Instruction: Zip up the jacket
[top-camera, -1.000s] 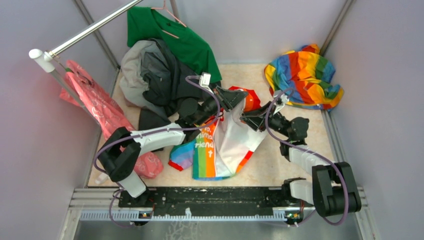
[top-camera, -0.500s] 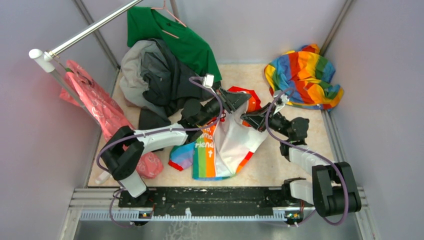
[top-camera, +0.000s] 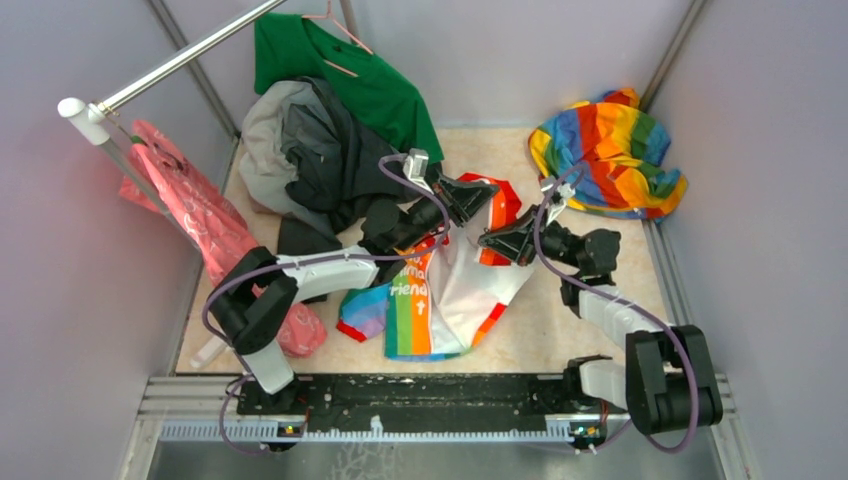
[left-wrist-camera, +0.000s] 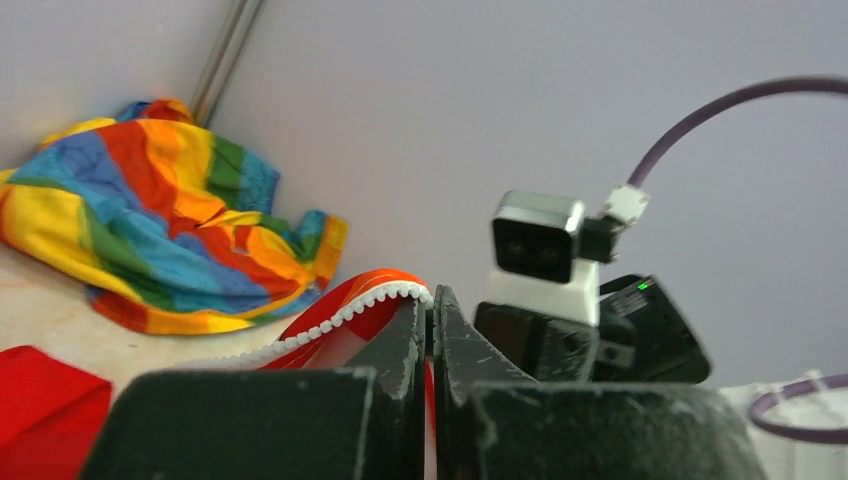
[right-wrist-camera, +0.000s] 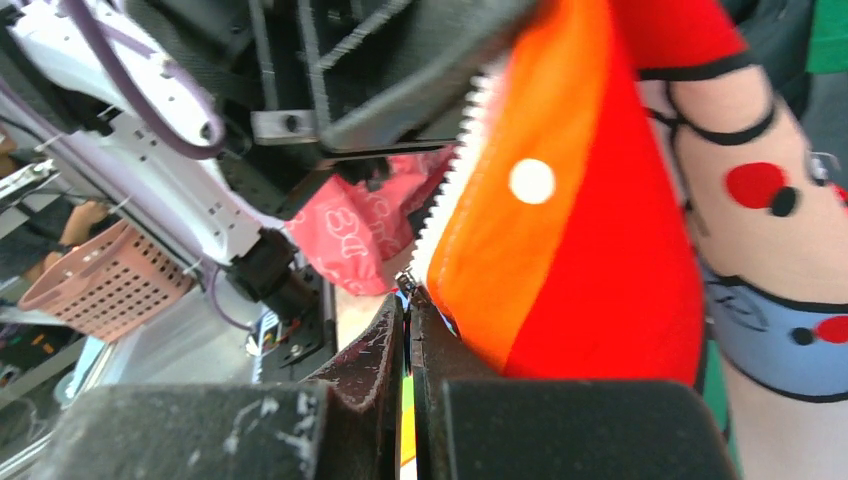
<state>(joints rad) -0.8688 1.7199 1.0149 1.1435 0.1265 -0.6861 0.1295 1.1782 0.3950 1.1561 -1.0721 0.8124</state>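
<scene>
The jacket (top-camera: 455, 290) lies mid-table, white with rainbow panels, its red hood (top-camera: 505, 205) raised at the far end. My left gripper (top-camera: 478, 196) is shut on the top of the orange-red zipper strip (left-wrist-camera: 345, 308), and the strip's white teeth arch away from the jaws (left-wrist-camera: 432, 300). My right gripper (top-camera: 490, 240) sits just right of and below the left one. Its jaws (right-wrist-camera: 408, 300) are shut, with the small metal zipper pull (right-wrist-camera: 405, 282) pinched at their very tip, at the bottom of the toothed orange edge (right-wrist-camera: 520, 220).
A rainbow cloth (top-camera: 608, 150) is bunched in the far right corner. A dark grey garment (top-camera: 310, 150) and a green shirt (top-camera: 345, 70) pile up at the far left under a metal rail (top-camera: 180, 60). A pink bag (top-camera: 190, 205) hangs at the left wall.
My right gripper has closed on the zipper's lower end. The left gripper has stayed shut on the strip.
</scene>
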